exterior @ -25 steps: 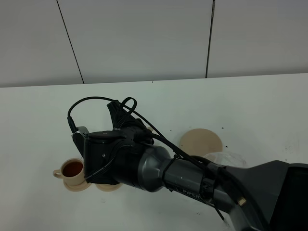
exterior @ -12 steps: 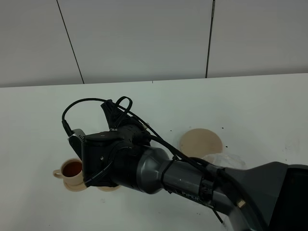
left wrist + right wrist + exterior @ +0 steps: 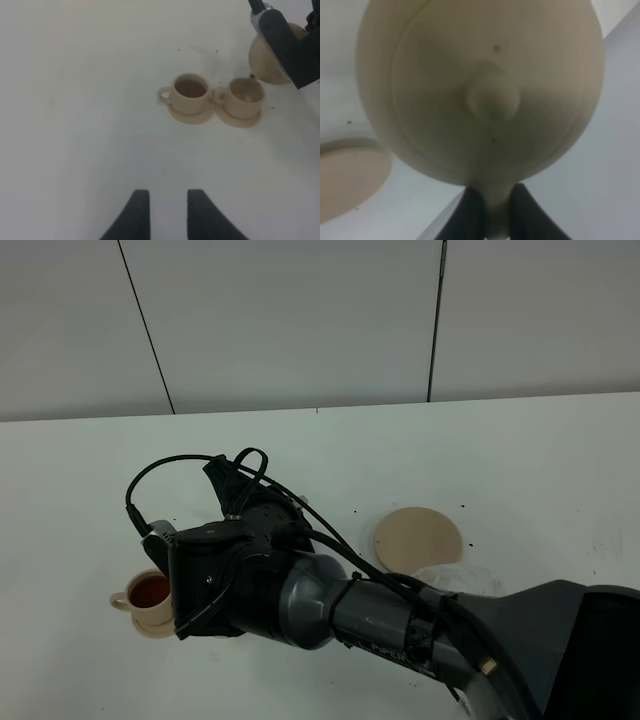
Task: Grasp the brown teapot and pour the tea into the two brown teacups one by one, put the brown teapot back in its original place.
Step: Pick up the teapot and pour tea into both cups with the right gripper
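Note:
My right gripper [image 3: 492, 220] is shut on the loop handle of the brown teapot [image 3: 480, 90], which hangs tilted in the air. In the left wrist view the teapot [image 3: 267, 62] has its spout just above the rim of the right-hand teacup [image 3: 245, 94]. That cup looks pale inside. The left-hand teacup [image 3: 190, 91] holds dark tea and also shows in the high view [image 3: 150, 592]. Each cup stands on a small saucer. In the high view my right arm [image 3: 250, 575] hides the teapot and the second cup. The original place, a flat tan disc [image 3: 418, 537], lies bare. My left gripper [image 3: 167, 215] stands open, well short of the cups.
The white table [image 3: 540, 460] runs back to a grey panelled wall [image 3: 300, 320]. A pale crumpled thing [image 3: 462, 578] lies just in front of the disc, partly under my right arm. Small dark specks dot the table near the cups.
My right arm has shifted left and turned a little with the teapot. It now covers the second cup's saucer, which showed before, and part of the filled cup's edge.

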Robot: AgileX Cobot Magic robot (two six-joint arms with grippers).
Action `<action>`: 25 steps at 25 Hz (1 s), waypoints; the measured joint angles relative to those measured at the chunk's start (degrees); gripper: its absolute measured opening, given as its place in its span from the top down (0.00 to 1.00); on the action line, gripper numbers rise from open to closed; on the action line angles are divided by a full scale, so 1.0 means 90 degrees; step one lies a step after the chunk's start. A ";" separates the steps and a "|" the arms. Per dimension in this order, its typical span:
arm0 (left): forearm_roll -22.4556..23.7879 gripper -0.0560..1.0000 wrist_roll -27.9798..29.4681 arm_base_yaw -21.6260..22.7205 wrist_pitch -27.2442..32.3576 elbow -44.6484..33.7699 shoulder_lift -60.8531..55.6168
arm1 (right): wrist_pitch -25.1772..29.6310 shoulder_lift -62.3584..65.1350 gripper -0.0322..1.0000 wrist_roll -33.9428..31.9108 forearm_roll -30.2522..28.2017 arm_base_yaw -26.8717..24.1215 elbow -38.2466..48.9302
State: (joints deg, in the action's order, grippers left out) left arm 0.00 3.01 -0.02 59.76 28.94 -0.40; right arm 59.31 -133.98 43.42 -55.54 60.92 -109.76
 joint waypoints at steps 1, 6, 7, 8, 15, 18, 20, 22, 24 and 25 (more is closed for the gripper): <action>0.0000 0.71 0.0000 0.0000 0.0000 0.0000 0.0000 | -0.0007 0.0000 0.88 0.0000 -0.0023 0.0000 0.0000; 0.0000 0.71 0.0000 0.0000 0.0000 0.0000 0.0000 | -0.0013 0.0000 0.88 0.0011 -0.0129 0.0000 0.0000; 0.0000 0.71 0.0000 0.0000 0.0000 0.0000 0.0000 | -0.0020 0.0000 0.88 0.0019 -0.0144 0.0000 0.0000; 0.0000 0.71 0.0000 0.0000 0.0000 0.0000 0.0000 | -0.0020 0.0000 0.88 0.0026 -0.0144 0.0000 0.0000; 0.0000 0.71 0.0000 0.0000 0.0000 0.0000 0.0000 | -0.0027 0.0000 0.88 0.0044 -0.0239 0.0020 0.0000; 0.0000 0.71 0.0000 0.0000 0.0000 0.0000 0.0000 | -0.0027 0.0000 0.88 0.0044 -0.0354 0.0041 0.0000; 0.0000 0.71 0.0000 0.0000 0.0000 0.0000 0.0000 | -0.0027 0.0000 0.88 0.0044 -0.0360 0.0056 0.0000; 0.0000 0.71 0.0000 0.0000 0.0000 0.0000 0.0000 | -0.0027 0.0000 0.88 0.0044 -0.0384 0.0069 0.0014; 0.0000 0.71 0.0000 0.0000 0.0000 0.0000 0.0000 | -0.0034 0.0000 0.88 0.0044 -0.0432 0.0069 0.0108; 0.0000 0.71 0.0000 0.0000 0.0000 0.0000 0.0000 | -0.0034 0.0000 0.88 0.0044 -0.0474 0.0076 0.0165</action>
State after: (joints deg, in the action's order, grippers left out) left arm 0.00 3.01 -0.02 59.76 28.94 -0.40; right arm 59.01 -133.98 43.82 -59.80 61.60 -108.27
